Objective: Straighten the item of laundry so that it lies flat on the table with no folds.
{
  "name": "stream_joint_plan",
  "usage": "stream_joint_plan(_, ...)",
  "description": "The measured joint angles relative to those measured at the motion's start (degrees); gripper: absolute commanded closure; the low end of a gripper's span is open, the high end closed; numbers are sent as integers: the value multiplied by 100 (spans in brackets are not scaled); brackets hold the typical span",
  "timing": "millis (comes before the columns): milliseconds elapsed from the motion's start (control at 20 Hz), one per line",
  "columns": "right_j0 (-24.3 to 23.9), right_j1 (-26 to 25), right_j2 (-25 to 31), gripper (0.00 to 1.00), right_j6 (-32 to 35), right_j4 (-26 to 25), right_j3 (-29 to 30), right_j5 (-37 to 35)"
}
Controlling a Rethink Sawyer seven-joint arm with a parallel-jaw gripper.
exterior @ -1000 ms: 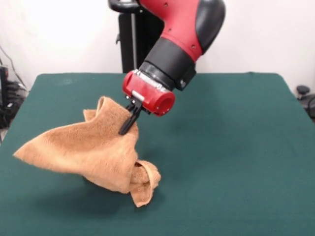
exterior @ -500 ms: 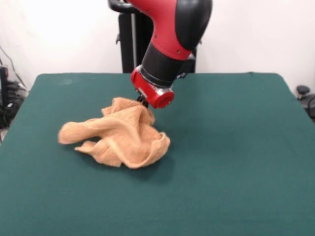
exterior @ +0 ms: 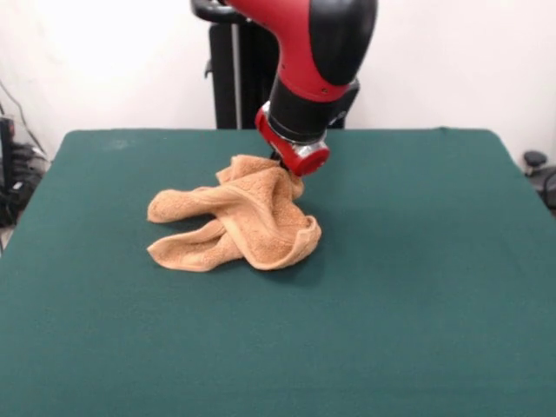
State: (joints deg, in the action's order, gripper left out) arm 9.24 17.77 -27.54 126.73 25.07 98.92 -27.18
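— Orange-tan terry was all I made out of the towel (exterior: 239,224); did any label or writing show on it?

— None that I could read. No tag was visible from the front, and the arm (exterior: 314,61) carried no lettering I could make out either.

— Going left to right, then, what was there?

— At the left edge some dark cables and equipment (exterior: 12,174) stood beside the table (exterior: 417,287). Next came the towel, bunched in a rumpled heap left of the table's middle, with one lobe reaching left and another curled toward the camera. Its highest fold rose to the gripper (exterior: 280,163), just right of the heap's peak.

— Were the fingers clamped on it?

— Yes, they were. Below the red wrist collar, the tips went into the cloth right at the top fold.

— And the surface, the room?

— Dark green felt-like cloth covered the whole top. A plain white wall (exterior: 452,61) stood behind, with a black post (exterior: 228,74) at the back and a dark object (exterior: 540,174) at the right edge.
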Motion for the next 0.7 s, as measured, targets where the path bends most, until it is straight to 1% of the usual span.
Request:
stream_joint_plan(400,-48,66,145,100,0,-1,-23,-292)
stream_joint_plan(700,-11,246,366,100,1,38,-16,-662)
